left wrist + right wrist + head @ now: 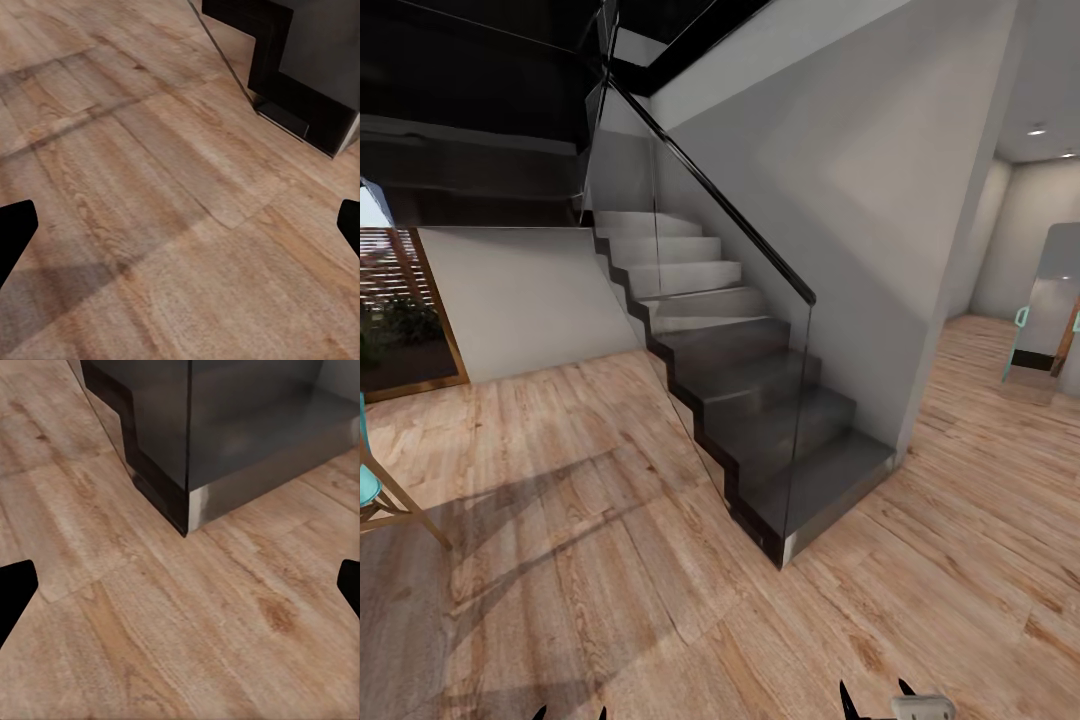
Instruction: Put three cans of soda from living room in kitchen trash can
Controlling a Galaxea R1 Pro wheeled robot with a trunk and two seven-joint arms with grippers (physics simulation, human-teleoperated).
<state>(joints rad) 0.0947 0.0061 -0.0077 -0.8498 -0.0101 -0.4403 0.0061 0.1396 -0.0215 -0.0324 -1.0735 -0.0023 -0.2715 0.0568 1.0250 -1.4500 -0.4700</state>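
A: Counting now: one staircase (750, 400), dark steps behind one glass panel (690, 300) with a black handrail (730, 215), straight ahead of both hands.

B: And the hands?

A: Left hand (180, 229) spread wide, nothing between its two black fingertips (15, 232), wood floor (150, 195) and the dark stair base beyond them. Right hand (180, 589) also wide and empty, the bottom step's corner (191, 514) just ahead of it.

B: Any cans?

A: None visible, so I can't say where they are. This is a hallway: pale plank floor, white walls (860, 180), two ceiling spots (1038, 130).

B: Furniture?

A: One teal chair edge (375, 490) out beyond the left hand.
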